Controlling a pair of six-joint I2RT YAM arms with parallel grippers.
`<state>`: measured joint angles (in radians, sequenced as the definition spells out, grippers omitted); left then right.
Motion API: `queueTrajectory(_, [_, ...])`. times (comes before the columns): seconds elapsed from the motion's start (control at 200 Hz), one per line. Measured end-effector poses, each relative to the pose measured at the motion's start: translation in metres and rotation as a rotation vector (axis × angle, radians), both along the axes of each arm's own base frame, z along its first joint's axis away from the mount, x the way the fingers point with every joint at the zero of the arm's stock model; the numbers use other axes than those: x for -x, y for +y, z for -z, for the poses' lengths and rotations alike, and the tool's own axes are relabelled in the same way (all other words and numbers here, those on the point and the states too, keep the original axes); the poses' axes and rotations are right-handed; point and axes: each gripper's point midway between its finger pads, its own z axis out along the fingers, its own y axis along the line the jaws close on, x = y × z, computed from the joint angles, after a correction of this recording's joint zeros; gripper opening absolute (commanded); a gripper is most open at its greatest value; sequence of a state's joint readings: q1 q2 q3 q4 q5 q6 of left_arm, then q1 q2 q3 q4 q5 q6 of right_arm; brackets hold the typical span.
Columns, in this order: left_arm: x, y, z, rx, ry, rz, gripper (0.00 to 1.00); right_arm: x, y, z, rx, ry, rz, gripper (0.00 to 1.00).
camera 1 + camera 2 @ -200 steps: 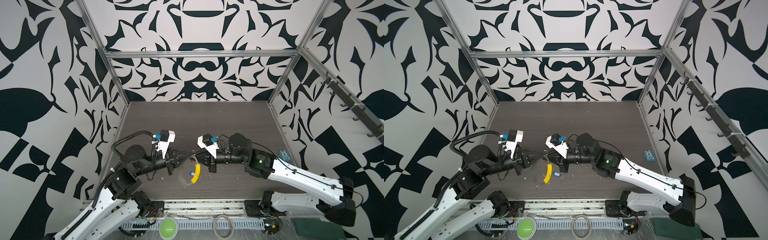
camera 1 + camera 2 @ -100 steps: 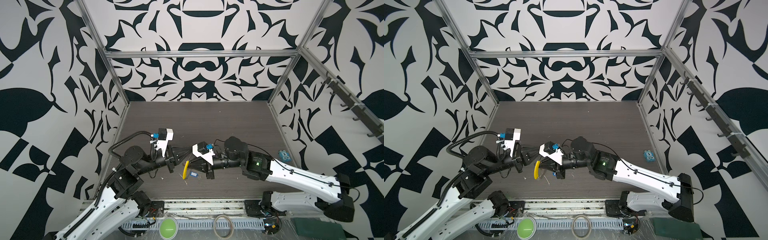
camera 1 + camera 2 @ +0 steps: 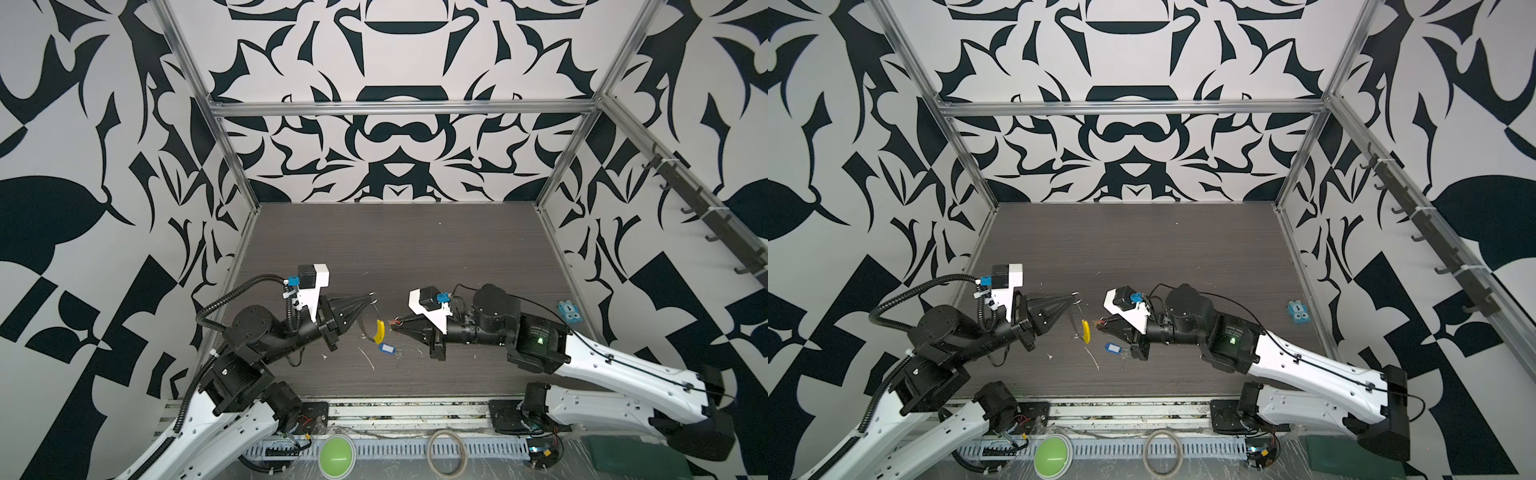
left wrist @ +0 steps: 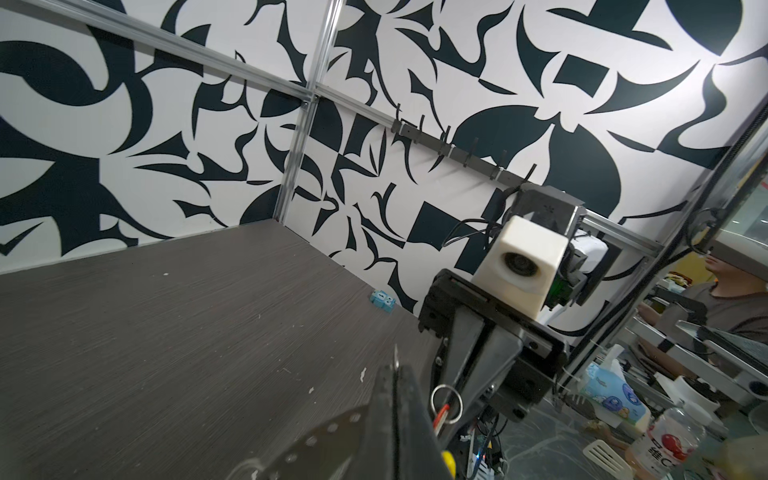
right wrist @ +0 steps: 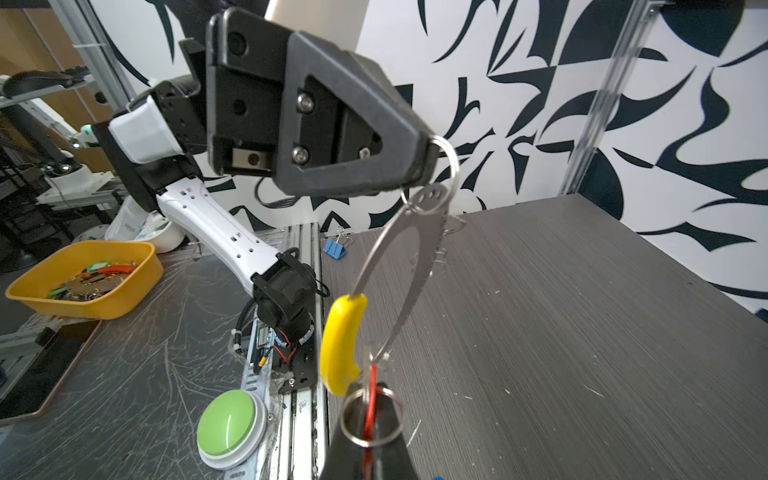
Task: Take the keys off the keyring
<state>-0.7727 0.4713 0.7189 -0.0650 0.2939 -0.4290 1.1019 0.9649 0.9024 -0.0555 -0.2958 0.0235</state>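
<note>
Drawing apart after meeting, I hang the keyring (image 5: 430, 201) from my clenched left gripper (image 3: 371, 297) and grip the red-tagged keys (image 5: 369, 415) in my right gripper (image 3: 393, 326), just beside the yellow sleeve (image 5: 340, 345), probably slipping free; the blue-tagged keys (image 3: 385, 348) already lie on the table (image 3: 415, 257).

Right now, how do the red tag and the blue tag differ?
The red tag is pinched in the right tool, off the table; the blue tag lies loose on the table. The red tag shows edge-on; the blue tag lies flat, white label up. Both are small plastic tags.
</note>
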Motion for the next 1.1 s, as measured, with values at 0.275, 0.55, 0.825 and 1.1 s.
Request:
queueTrajectory(0.275, [-0.006,0.009,0.017,-0.016,0.026,-0.065,0.00,-0.097,-0.049,0.114,0.094,0.328,0.352,0.00])
queueTrajectory(0.55, [-0.009,0.011,0.021,-0.014,0.038,-0.087,0.00,-0.087,-0.063,0.270,0.360,0.754,0.448,0.00])
queueTrajectory(0.825, [-0.009,0.011,0.022,-0.013,0.044,-0.088,0.00,-0.089,-0.066,0.290,0.384,0.819,0.502,0.25])
queueTrajectory(1.1, [-0.009,0.011,0.022,-0.013,0.046,-0.088,0.00,-0.098,-0.081,0.283,0.388,0.794,0.613,0.72])
